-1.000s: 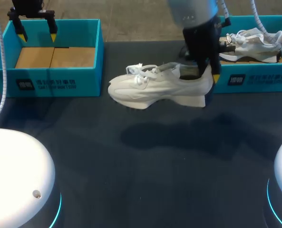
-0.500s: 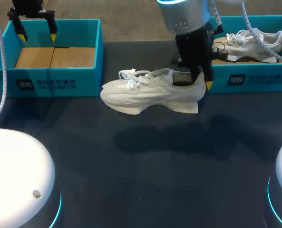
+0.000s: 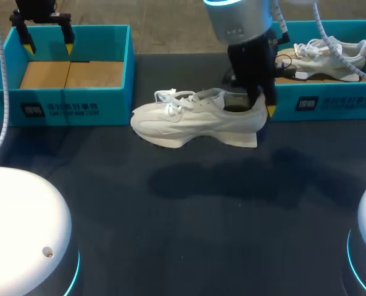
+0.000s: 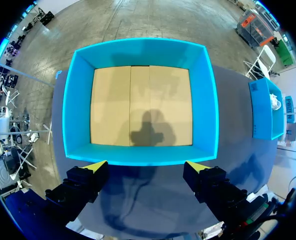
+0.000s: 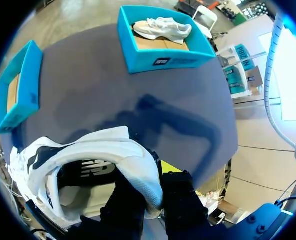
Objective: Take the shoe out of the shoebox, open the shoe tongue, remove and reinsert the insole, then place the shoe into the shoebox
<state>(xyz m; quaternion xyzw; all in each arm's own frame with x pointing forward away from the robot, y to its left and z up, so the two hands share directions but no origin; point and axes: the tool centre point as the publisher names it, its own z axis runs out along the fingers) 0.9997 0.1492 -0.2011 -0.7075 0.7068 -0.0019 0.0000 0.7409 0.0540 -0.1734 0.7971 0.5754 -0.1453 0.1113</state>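
Gripping the heel collar of the white shoe (image 3: 195, 117), the right gripper (image 3: 263, 106) has one finger inside the opening and the other against the outside of the heel. The right wrist view confirms it: the padded collar is pinched between the two fingers of the right gripper (image 5: 155, 192), and the dark insole (image 5: 90, 172) sits in place ahead of them.

Findings on the shoe: it lies level, toe toward 9 o'clock and heel toward 3 o'clock, just toward 12 o'clock from the middle of the table (image 3: 201, 246). Its shadow falls well apart from the sole, so it appears to hang clear of the surface. The heel hold looks deliberate, since it leaves the laces (image 3: 170, 97) and the front of the shoe free for the other arm. Extraction from the box appears done; tongue and insole work is not yet begun.

The left gripper (image 3: 47, 38) hangs at 10 o'clock, fingers spread wide and empty. In the left wrist view the left gripper (image 4: 147, 167) sits over the near wall of the left shoebox (image 4: 207, 100), which holds only its cardboard floor.

At 2 o'clock the right shoebox (image 3: 331, 102) contains a second shoe (image 3: 328, 52), lying untouched.
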